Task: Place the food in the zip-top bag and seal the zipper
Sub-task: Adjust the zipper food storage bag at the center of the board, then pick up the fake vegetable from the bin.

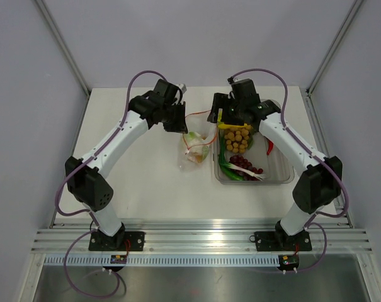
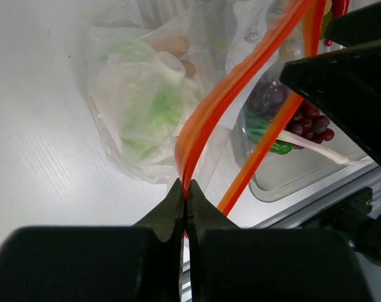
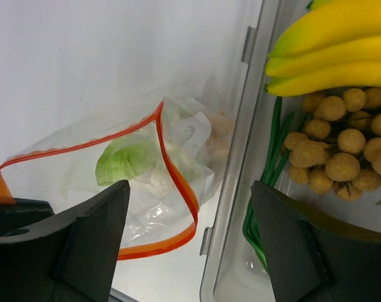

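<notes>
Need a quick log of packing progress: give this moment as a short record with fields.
left gripper: shut on the zipper
right gripper: open, beside the bag's mouth, holding nothing
zip-top bag: beside the tub, mouth open, unsealed
in bag: green vegetable, some pale pieces
in tub: bananas, brown ball cluster, dark red grapes, red chilli

bananas (image 3: 329, 44): cut by top and right edges of my right wrist view | brown ball cluster (image 3: 341, 157): right side out of frame | red chilli (image 1: 269, 148): mostly behind right arm (image 1: 292, 143) | zip-top bag (image 2: 108, 132): contents blurred, I cannot name them | zipper (image 2: 203, 116): smeared near lens, upper end cropped | left pincer (image 2: 185, 200): fingertips unseen overhead, under its wrist
</notes>
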Available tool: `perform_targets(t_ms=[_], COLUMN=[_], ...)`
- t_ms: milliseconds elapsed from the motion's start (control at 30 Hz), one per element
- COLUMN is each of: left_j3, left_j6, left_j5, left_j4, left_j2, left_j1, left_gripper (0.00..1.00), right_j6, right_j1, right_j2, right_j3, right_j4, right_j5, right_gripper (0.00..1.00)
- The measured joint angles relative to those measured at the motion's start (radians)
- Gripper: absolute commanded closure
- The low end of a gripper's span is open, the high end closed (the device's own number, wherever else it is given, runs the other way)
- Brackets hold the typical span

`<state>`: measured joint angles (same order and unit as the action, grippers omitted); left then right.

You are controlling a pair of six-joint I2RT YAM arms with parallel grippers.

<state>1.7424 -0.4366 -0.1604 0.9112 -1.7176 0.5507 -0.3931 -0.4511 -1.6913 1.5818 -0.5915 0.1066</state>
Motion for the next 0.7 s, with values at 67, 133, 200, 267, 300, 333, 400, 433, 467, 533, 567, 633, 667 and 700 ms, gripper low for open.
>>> perform_targets(t_ms=[67,133,200,267,300,333,400,433,467,533,567,633,667,700], left_j3=[0.0,0.002,0.002,0.001,-0.002,-0.005,-0.009,-0.011,-0.012,-0.016,-0.016,-0.016,-0.016,-0.016], left_j6=[-0.023,-0.042,-0.061,-0.079,-0.084,-0.09,-0.097,-0.099,-0.1,-0.103,-0.105,-0.107,-0.107,-0.108], left_j5=[-0.01,-0.017,-0.022,-0.026,-0.027,-0.03,-0.034,-0.036,-0.038,-0.039,-0.039,-0.041,-0.041,-0.041], left_j4=[-0.001,-0.003,-0.007,-0.015,-0.021,-0.026,-0.034,-0.039,-0.042,-0.047,-0.047,-0.048,-0.049,-0.049], left_j2=[0.004,0.005,0.006,0.006,0.007,0.009,0.011,0.011,0.011,0.013,0.013,0.013,0.013,0.013], left_j1=[0.002,0.005,0.01,0.014,0.016,0.016,0.018,0.019,0.021,0.024,0.025,0.026,0.027,0.029], left_gripper=[1.0,1.0,1.0,1.0,1.0,1.0,1.0,1.0,1.0,1.0,1.0,1.0,1.0,1.0], right_j6=[-0.012,-0.029,-0.051,-0.081,-0.1,-0.125,-0.18,-0.212,-0.236,-0.288,-0.31,-0.341,-0.35,-0.357], right_j1=[0.001,0.005,0.019,0.037,0.045,0.048,0.048,0.048,0.048,0.048,0.048,0.048,0.048,0.048], right_j2=[0.056,0.154,0.279,0.404,0.468,0.527,0.624,0.666,0.701,0.782,0.821,0.866,0.871,0.868], right_j3=[-0.015,-0.056,-0.126,-0.218,-0.275,-0.341,-0.475,-0.55,-0.603,-0.716,-0.752,-0.776,-0.776,-0.772], right_j4=[-0.023,-0.046,-0.063,-0.078,-0.088,-0.089,-0.117,-0.119,-0.133,-0.157,-0.172,-0.195,-0.192,-0.19], right_j5=[-0.05,-0.098,-0.134,-0.167,-0.183,-0.196,-0.206,-0.21,-0.212,-0.217,-0.222,-0.232,-0.238,-0.244], right_gripper=[0.18,0.2,0.23,0.24,0.24,0.24,0.24,0.24,0.24,0.25,0.25,0.25,0.26,0.26])
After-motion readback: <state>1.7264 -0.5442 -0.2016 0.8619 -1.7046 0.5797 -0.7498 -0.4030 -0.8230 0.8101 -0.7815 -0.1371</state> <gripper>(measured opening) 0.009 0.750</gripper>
